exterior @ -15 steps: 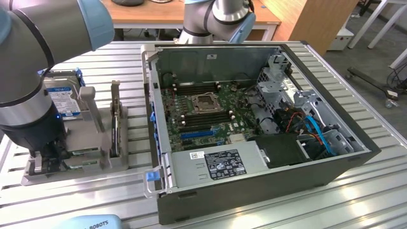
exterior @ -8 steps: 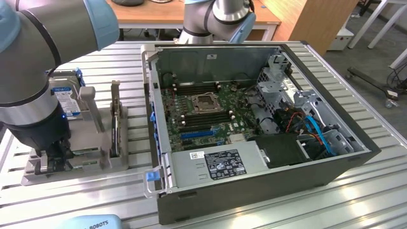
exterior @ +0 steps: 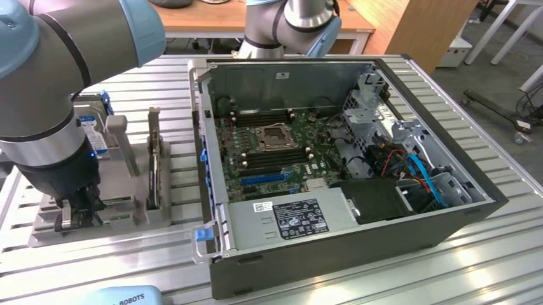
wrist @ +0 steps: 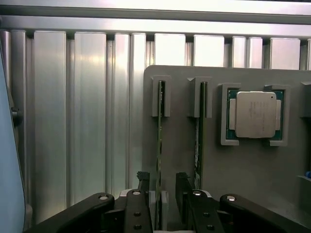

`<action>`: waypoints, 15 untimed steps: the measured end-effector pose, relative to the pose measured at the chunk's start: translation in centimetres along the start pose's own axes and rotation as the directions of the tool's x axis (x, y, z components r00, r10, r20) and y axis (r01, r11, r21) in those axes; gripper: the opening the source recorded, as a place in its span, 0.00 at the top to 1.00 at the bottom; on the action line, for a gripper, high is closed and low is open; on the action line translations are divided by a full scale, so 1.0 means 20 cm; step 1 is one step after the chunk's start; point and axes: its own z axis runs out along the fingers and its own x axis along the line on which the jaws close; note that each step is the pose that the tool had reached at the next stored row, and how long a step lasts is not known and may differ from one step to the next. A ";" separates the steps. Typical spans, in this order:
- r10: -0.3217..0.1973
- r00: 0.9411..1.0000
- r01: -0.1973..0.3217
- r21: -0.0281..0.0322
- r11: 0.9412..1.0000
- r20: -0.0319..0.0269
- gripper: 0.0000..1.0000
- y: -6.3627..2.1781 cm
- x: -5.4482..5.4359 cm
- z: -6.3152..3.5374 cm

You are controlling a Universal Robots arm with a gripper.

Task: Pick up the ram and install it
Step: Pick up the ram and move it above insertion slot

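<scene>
Evidently the gripper (wrist: 162, 182), fingers (wrist: 142, 183) released, is straddling the ram (wrist: 159, 141) at the exterior view's lower left: seemingly light, stiff, fragile, best pinched across its faces.

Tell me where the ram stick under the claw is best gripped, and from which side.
Grip the ram across its two flat faces, probably near the middle of its exposed long edge, coming straight down from above. It stands on edge in the grey holder, one end seated in a slot, so only the thin top edge is free. The open claw straddles it.
</scene>
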 end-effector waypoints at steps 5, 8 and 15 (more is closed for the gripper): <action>0.000 1.000 0.000 0.000 1.000 0.000 0.65 -0.007 0.01 0.000; 0.000 1.000 0.000 0.000 1.000 0.000 0.65 -0.006 0.01 0.000; 0.000 1.000 0.000 0.000 1.000 0.000 0.65 -0.007 0.02 0.011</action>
